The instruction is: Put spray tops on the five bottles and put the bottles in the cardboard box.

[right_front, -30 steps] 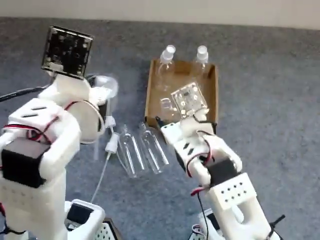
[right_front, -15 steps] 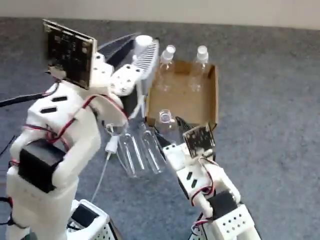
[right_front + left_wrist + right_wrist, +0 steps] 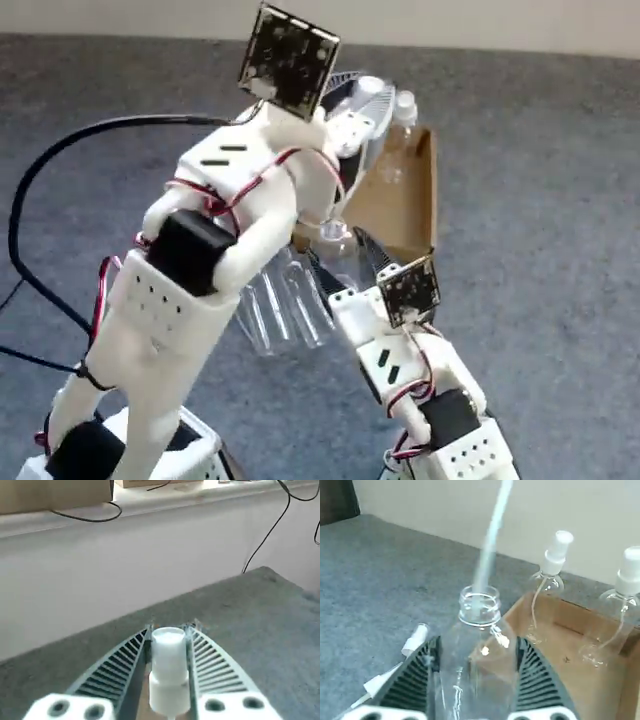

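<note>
Left gripper (image 3: 170, 635): clenched on a white spray top (image 3: 169, 680), pinched along head and collar; upper centre of the high view
Right gripper (image 3: 477, 647): clamped round an open clear bottle (image 3: 479, 605), upright, mid-frame in the high view at the cardboard box (image 3: 425, 190)'s lower edge
Dip tube (image 3: 490, 535): thin; lower end inside the bottle neck; probably bendy
Bottle handling: empty thin plastic, so light; smooth walls likely slippery and dent if squeezed; hold on the body below the shoulder
Spray top handling: small, rigid; best held by the collar for turning
Box contents: two capped bottles (image 3: 547, 580) standing
Carpet: two open bottles (image 3: 275, 310) lying lower centre; spare spray top (image 3: 412, 642) nearby
</note>
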`<control>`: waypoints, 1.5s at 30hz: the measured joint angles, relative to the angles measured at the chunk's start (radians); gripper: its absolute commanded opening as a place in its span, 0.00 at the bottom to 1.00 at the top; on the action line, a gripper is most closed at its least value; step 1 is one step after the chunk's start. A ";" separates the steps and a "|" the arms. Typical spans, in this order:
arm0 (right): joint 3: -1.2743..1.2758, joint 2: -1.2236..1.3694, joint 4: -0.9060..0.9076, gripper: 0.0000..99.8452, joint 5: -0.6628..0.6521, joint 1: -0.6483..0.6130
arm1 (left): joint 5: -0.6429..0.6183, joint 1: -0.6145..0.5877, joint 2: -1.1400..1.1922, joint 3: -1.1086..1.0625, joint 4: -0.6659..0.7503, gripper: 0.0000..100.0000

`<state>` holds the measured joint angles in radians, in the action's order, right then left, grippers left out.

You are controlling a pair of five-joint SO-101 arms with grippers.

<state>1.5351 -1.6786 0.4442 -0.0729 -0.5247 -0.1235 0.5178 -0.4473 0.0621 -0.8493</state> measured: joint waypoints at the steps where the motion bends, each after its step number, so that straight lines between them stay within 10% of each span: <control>1: 0.000 0.000 0.000 0.00 0.000 0.000 | 0.000 0.002 0.002 0.000 0.005 0.05; 29: 0.000 0.000 0.000 0.00 0.000 0.000 | 0.048 -0.002 0.008 0.046 -0.149 0.05; 45: 0.000 0.000 0.000 0.00 0.002 0.015 | 0.044 0.002 -0.123 -0.341 -0.153 0.14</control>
<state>1.5351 -1.6786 0.4442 -0.0713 -0.5094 -0.0790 0.5194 -0.5700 -0.2785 -1.0027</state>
